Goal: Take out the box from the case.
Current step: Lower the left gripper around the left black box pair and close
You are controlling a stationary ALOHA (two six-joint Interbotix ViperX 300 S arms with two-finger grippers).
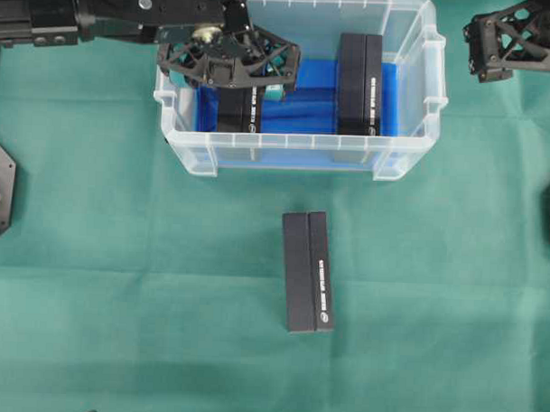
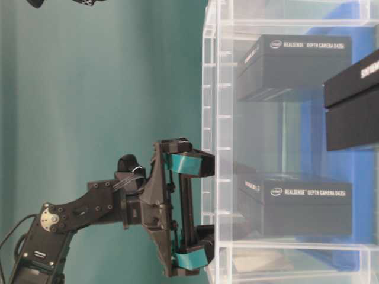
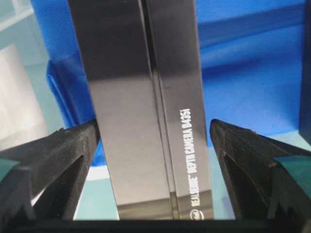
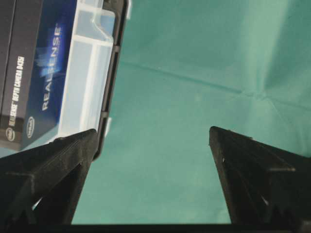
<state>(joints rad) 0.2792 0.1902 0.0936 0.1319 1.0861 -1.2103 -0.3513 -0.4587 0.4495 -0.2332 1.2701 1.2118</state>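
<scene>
Reaching into the left end of the case (image 1: 407, 165), a clear plastic bin lined with blue cloth (image 1: 301, 112), with the left gripper (image 1: 227, 78) spread wide and straddling a black RealSense camera box (image 3: 146, 111) standing on edge there. Flanking that box on both sides in the left wrist view, fingertips (image 3: 73, 150) close beside its faces, contact impossible to tell. Standing on edge toward the right end of the case, a second black box (image 1: 360, 82), well apart from the first. Standing on edge on the green cloth (image 1: 119, 282) in front of the case, outside it, a third black box (image 1: 308, 270). Hovering beyond the right end of the case over bare green cloth, the right gripper (image 4: 150, 184), likewise gaping, holding nothing.
</scene>
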